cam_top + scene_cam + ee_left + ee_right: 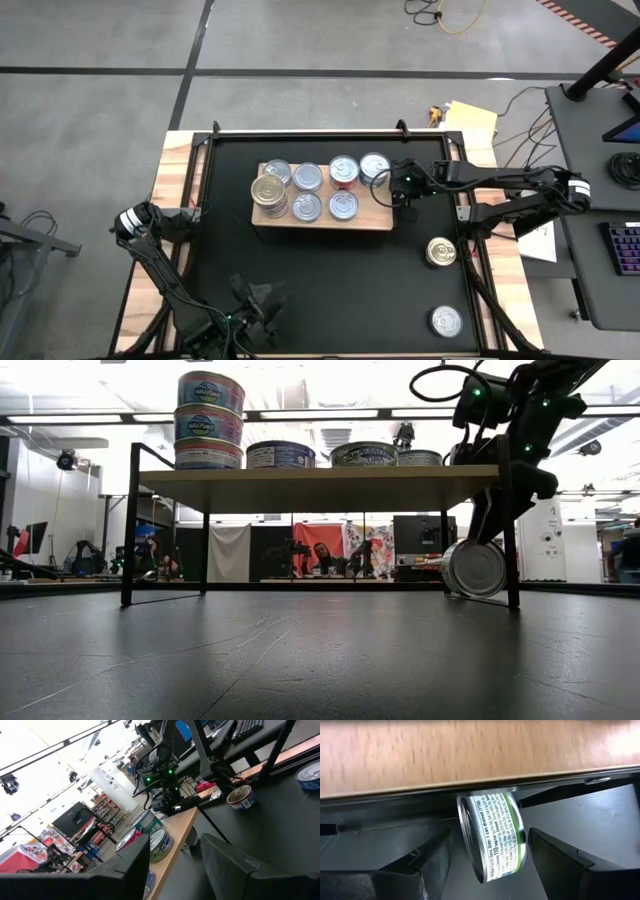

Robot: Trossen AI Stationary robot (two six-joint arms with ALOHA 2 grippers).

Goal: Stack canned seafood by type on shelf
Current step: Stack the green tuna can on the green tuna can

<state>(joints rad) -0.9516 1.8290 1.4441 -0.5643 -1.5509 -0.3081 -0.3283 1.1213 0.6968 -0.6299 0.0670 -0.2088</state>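
Black mat point(330, 280), light-wood shelf point(330, 222) on it; workshop clutter behind

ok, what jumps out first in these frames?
A can on its side lies under the shelf's right end, the open right gripper straddling it. A three-can stack rises at the shelf's left end. Two loose cans sit on the mat at the right.

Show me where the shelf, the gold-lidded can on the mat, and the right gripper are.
shelf point(372, 221), high view, bare wood near its right end.
gold-lidded can point(441, 251), high view, middle of its lid.
right gripper point(398, 197), high view, between its fingertips.
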